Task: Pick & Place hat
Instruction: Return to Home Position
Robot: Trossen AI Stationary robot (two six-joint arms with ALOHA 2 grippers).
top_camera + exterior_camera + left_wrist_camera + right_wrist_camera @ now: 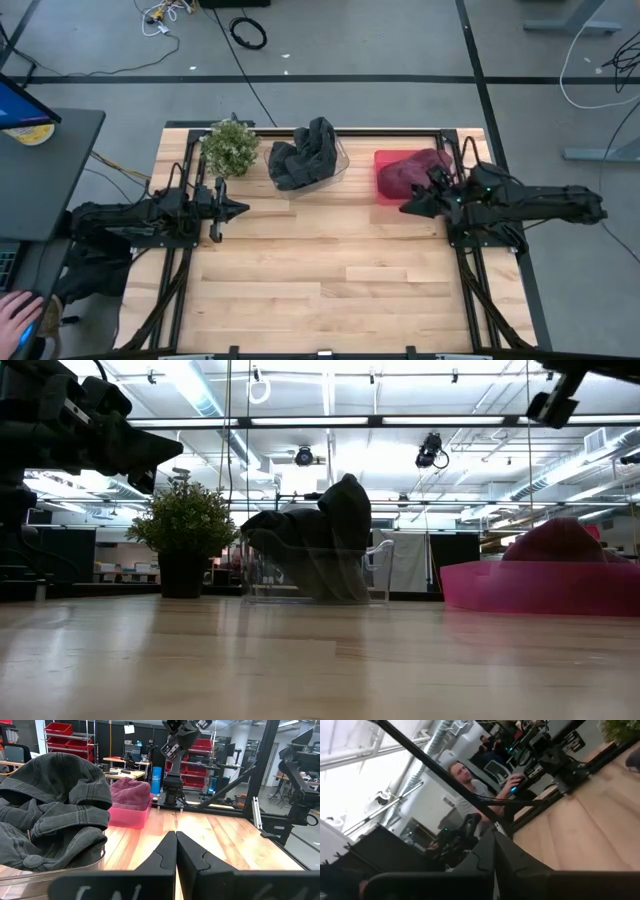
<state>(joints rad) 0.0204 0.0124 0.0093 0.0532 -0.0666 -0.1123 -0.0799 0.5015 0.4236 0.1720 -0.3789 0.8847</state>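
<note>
A maroon hat (412,170) lies in a pink tray (388,190) at the table's far right; it also shows in the low view (560,540) and the left wrist view (131,792). My right gripper (405,208) hovers shut just near of the tray, raised off the table, fingertips pointing left (494,837). My left gripper (243,209) waits shut at the table's left, touching nothing (176,836).
A clear bin (335,165) holding dark grey clothing (302,152) stands at the far middle. A small potted plant (230,146) sits at the far left. A person sits beyond the table's left side (470,785). Bare wood fills the near half (330,290).
</note>
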